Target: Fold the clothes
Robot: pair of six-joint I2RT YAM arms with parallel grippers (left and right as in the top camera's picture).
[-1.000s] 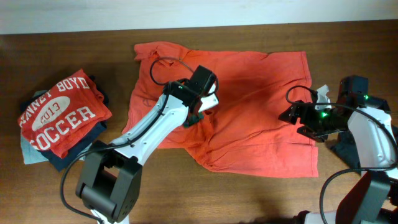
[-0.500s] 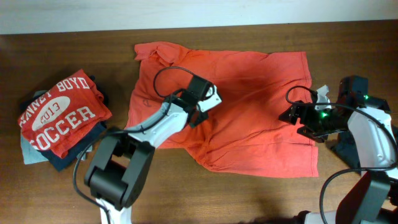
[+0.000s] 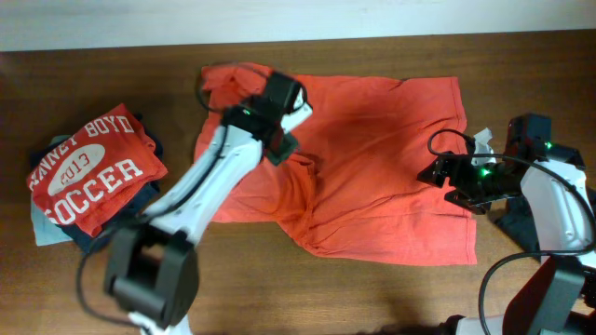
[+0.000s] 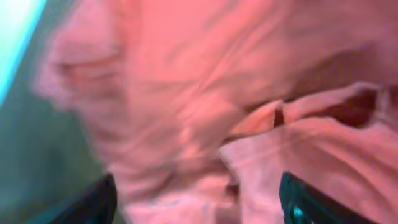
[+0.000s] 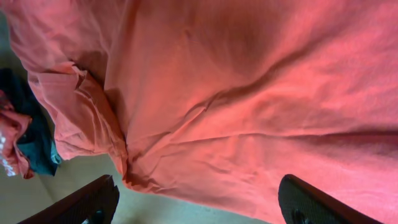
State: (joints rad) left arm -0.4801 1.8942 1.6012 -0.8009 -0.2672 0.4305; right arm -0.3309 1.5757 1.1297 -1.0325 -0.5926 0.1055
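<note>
On the worktop (image 3: 372, 298) the orange shirt (image 3: 372, 167) lies unfolded; the pile (image 3: 88, 177) beside it looks done. The left fingers (image 4: 99, 202) and right fingers (image 5: 93, 202) are spread wide, empty.

Overhead straight down on whole table (image 3: 372, 298), both wrist views close over orange-red shirt (image 3: 382, 177), left blurred

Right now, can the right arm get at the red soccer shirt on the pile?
Probably not. The right tool sits at the right edge of the orange shirt, and the soccer shirt lies at the far left of the table, with the whole orange shirt spread between.
</note>
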